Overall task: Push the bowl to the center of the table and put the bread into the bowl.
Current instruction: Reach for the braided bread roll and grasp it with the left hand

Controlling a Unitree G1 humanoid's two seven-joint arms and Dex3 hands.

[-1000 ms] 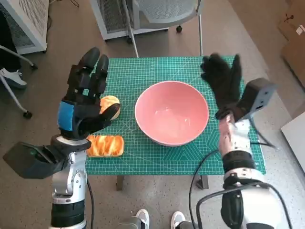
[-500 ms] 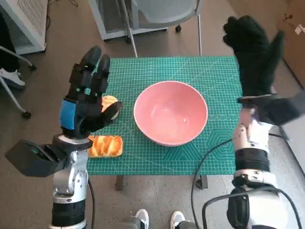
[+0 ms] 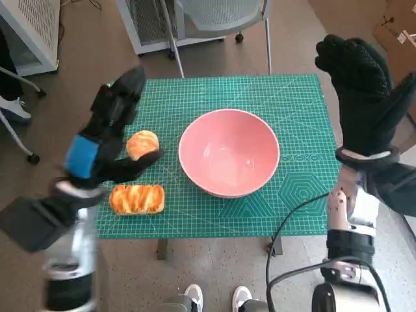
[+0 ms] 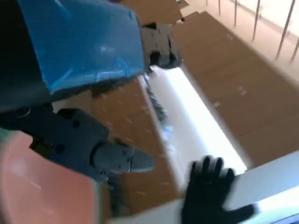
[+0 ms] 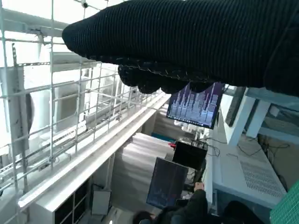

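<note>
The pink bowl [image 3: 229, 151] stands empty near the middle of the green cutting mat [image 3: 273, 97]; its rim [image 4: 28, 177] also shows in the left wrist view. Two breads lie left of it: a round bun [image 3: 142, 143] and a long loaf [image 3: 137, 199] near the front edge. My left hand [image 3: 107, 127] hovers raised over the mat's left side, fingers spread, holding nothing. My right hand [image 3: 362, 97] is lifted high off the table's right edge, fingers spread and empty; the left wrist view shows this gloved hand [image 4: 210, 191] too.
A chair [image 3: 214, 19] stands behind the table. A white rack [image 3: 29, 32] and a person's shoe [image 3: 13, 107] are at the far left. Cardboard boxes [image 3: 396, 32] lie at the right. The right wrist view shows a person [image 5: 187, 210] by monitors.
My right hand has risen from the bowl's right side to high above the table's right edge. My left arm has tilted and blurred, uncovering the round bun. The camera has shifted a little.
</note>
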